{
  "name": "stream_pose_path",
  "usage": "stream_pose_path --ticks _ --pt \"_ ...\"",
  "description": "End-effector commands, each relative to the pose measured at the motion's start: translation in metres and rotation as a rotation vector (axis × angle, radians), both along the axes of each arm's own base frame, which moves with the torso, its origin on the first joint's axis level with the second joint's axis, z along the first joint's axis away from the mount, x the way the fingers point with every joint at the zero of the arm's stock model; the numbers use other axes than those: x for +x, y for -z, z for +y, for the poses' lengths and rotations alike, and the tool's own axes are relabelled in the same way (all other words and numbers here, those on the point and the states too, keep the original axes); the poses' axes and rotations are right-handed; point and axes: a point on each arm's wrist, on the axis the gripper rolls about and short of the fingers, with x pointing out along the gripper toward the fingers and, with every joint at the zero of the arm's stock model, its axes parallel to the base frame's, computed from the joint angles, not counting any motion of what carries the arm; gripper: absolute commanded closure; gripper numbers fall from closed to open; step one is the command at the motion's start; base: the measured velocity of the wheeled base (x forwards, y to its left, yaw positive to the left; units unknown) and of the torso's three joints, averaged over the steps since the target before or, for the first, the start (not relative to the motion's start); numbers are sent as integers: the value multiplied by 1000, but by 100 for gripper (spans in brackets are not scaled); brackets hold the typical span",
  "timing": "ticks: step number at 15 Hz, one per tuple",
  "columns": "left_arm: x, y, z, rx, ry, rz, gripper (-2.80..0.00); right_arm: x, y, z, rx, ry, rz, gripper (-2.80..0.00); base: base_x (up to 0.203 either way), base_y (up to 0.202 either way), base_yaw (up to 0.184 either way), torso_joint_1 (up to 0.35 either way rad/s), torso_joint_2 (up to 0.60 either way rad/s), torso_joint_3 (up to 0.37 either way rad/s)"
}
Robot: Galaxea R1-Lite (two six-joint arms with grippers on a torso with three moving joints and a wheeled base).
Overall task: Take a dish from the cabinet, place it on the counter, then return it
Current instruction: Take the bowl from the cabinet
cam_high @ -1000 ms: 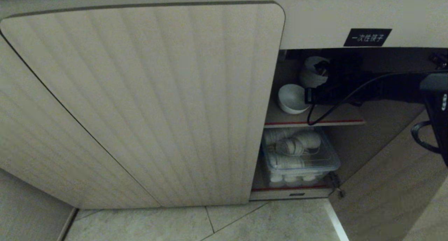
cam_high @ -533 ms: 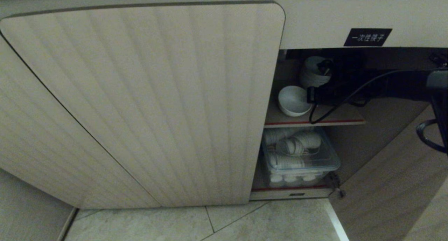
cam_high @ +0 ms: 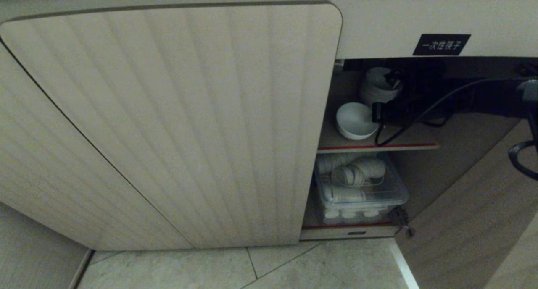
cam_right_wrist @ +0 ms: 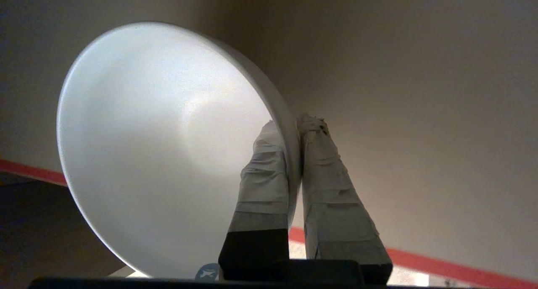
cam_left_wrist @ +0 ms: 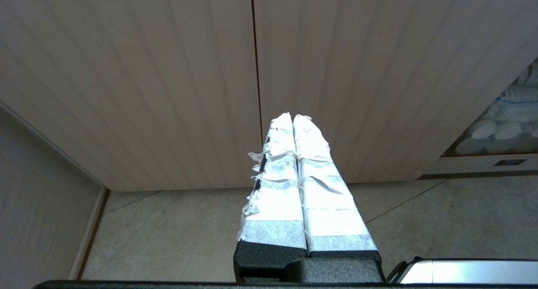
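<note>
Dim cabinet [cam_high: 176, 125] interior, head view: your right gripper [cam_high: 375, 112] reaches in slanting down from the right, pinched on the rim of the dish [cam_high: 356, 120] over the red-edged upper shelf [cam_high: 378, 146]; stacked bowls [cam_high: 378, 87] just behind, so a swing on the way out could clip them. Left wrist view: left gripper [cam_left_wrist: 293, 117] is parked, fingers pressed together, empty, facing the closed door. Right wrist view: one finger sits inside the wall, one outside; thin rim pinch, so the tilted dish could pivot or slip if you jerk.
</note>
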Motion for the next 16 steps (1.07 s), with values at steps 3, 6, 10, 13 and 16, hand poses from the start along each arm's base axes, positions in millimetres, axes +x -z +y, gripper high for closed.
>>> stream_pose_path --ticks 3,6,10,13,16 --pt "0 0 0 0 0 -1 0 -6 -6 0 32 17 27 0 0 0 0 0 0 0" --pt "0 0 0 0 0 -1 0 -9 -5 0 37 11 55 0 0 0 0 0 0 0" --pt "0 0 0 0 0 -1 0 -14 -4 -1 35 10 85 0 0 0 0 0 0 0" --pt "0 0 0 0 0 -1 0 -16 -6 -3 46 -3 87 0 0 0 0 0 0 0" --pt "0 0 0 0 0 -1 0 -19 -9 -8 56 -14 98 0 0 0 0 0 0 0"
